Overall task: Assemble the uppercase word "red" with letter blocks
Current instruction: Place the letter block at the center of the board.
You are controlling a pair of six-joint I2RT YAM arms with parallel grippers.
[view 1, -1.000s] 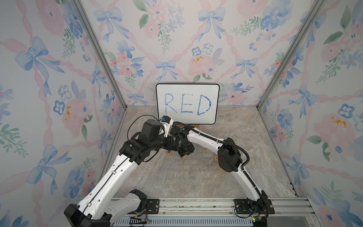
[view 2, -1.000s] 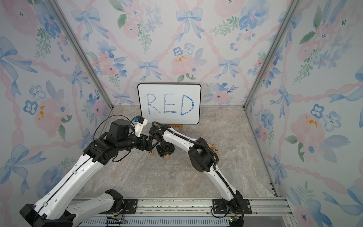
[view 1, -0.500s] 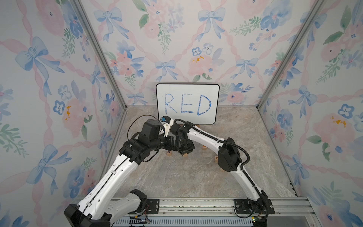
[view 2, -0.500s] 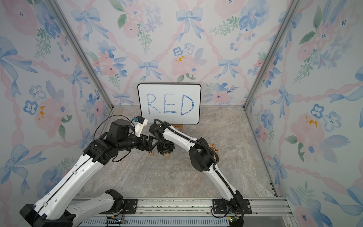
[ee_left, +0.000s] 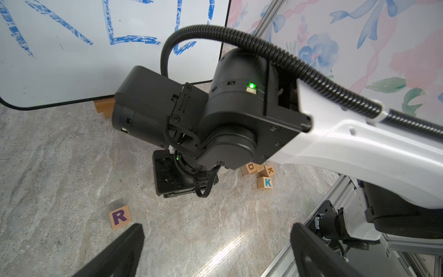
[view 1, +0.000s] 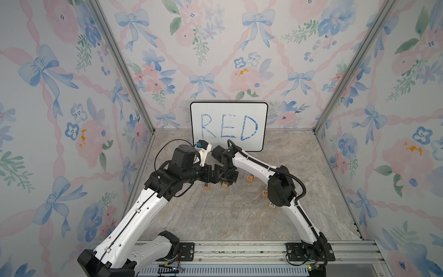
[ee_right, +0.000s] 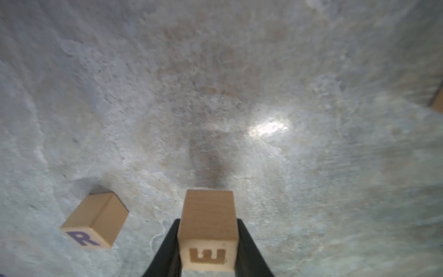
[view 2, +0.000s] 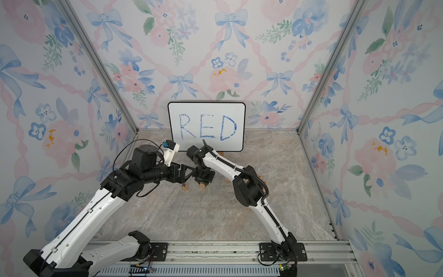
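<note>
Block E (ee_right: 208, 230), orange-red capital on pale wood, is pinched between the two black fingers of the right claw (ee_right: 208, 221), near the middle of the desk (view 1: 215, 215). Block R (view 1: 206, 186), dark purple letter, lies just beside it at 9 o'clock in a top view, not touching. Block D (view 1: 265, 192), orange-yellow letter, lies well apart toward 4 o'clock. Teal K block (view 1: 272, 205) sits near D at its 5 o'clock. U block (view 1: 250, 178) sits at 3 o'clock of E. Left claw (ee_left: 215, 239) is spread wide and empty, above the desk near R. Whiteboard (view 1: 229, 127) at 12 o'clock reads RED in blue marker.
</note>
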